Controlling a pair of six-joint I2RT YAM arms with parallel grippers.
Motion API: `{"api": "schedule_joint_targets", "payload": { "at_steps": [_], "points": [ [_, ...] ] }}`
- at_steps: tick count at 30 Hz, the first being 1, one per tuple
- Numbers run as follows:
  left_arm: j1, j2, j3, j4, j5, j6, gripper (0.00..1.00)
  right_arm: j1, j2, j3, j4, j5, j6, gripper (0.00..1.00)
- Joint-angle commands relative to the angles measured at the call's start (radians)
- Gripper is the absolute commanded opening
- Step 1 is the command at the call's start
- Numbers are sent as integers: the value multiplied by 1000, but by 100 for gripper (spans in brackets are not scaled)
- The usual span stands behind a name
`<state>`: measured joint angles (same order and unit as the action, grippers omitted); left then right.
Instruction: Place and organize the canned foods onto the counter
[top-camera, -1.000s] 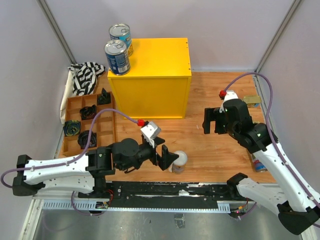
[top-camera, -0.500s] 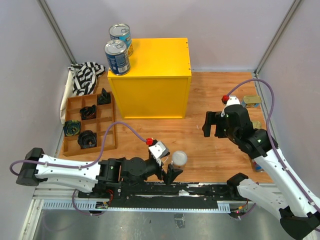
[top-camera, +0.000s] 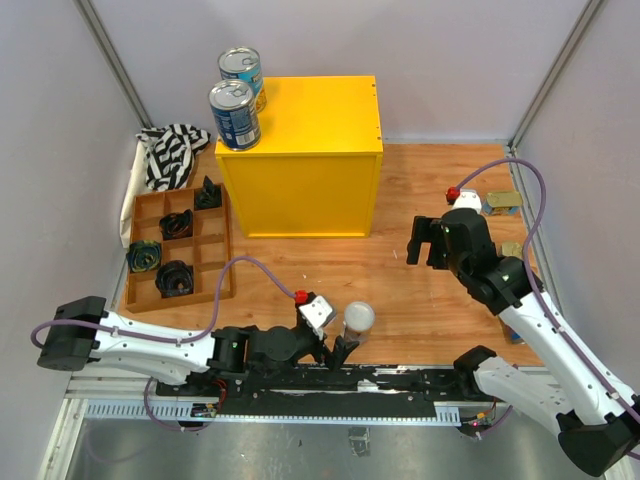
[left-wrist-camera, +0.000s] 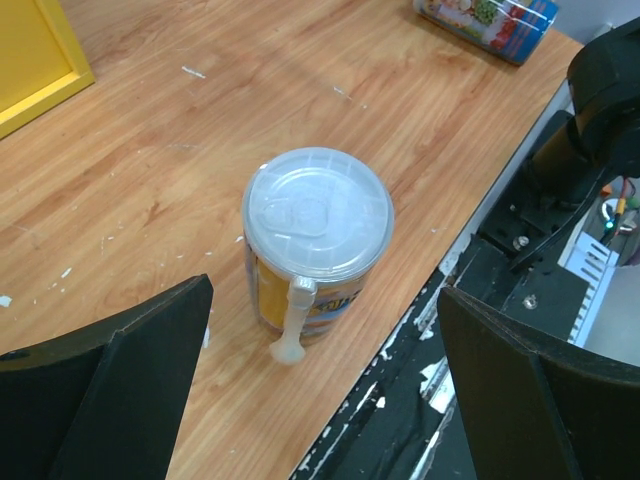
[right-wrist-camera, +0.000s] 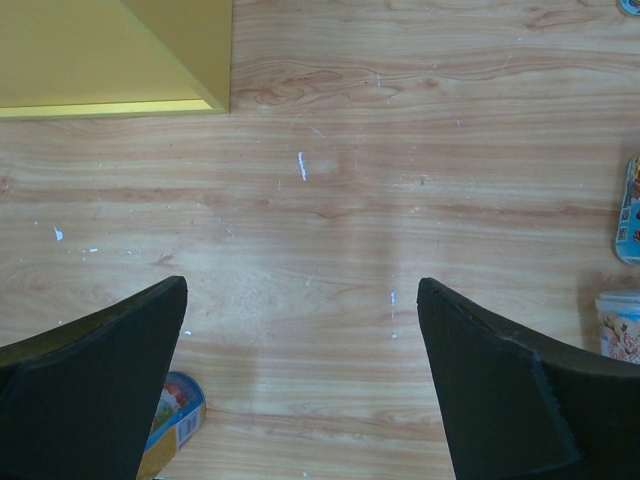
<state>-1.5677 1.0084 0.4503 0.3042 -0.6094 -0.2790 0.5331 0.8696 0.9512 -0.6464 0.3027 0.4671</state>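
Note:
Two blue-labelled cans (top-camera: 234, 114) (top-camera: 241, 70) stand at the left edge of the yellow counter (top-camera: 310, 130). A slim white-lidded can (top-camera: 358, 320) (left-wrist-camera: 318, 235) stands upright on the wooden table near the front edge. My left gripper (top-camera: 335, 350) (left-wrist-camera: 325, 285) is open and low in front of it, and the can sits just beyond the fingertips, untouched. My right gripper (top-camera: 425, 250) (right-wrist-camera: 301, 281) hangs open over bare table right of the counter, holding nothing. Two gold tins (top-camera: 503, 203) (top-camera: 515, 250) lie at the far right.
A brown compartment tray (top-camera: 215, 255) with small black objects sits left of the counter, with a striped cloth (top-camera: 172, 152) behind it. Another labelled can (top-camera: 515, 330) (left-wrist-camera: 487, 15) lies beside the right arm. A black rail (top-camera: 330, 380) runs along the near table edge.
My left gripper has drawn back from beside the white-lidded can towards the near edge and sunk lower, still open. The can stays standing. The right gripper has shifted slightly.

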Motion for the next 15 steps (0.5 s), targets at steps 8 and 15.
{"api": "schedule_joint_targets", "payload": {
  "at_steps": [8, 15],
  "points": [
    [-8, 82, -90, 350, -63, 143, 99, -18, -14, -48, 125, 25, -104, 98],
    [-8, 191, -106, 511, -47, 202, 99, -20, -35, -68, 150, -8, -131, 98]
  ]
}}
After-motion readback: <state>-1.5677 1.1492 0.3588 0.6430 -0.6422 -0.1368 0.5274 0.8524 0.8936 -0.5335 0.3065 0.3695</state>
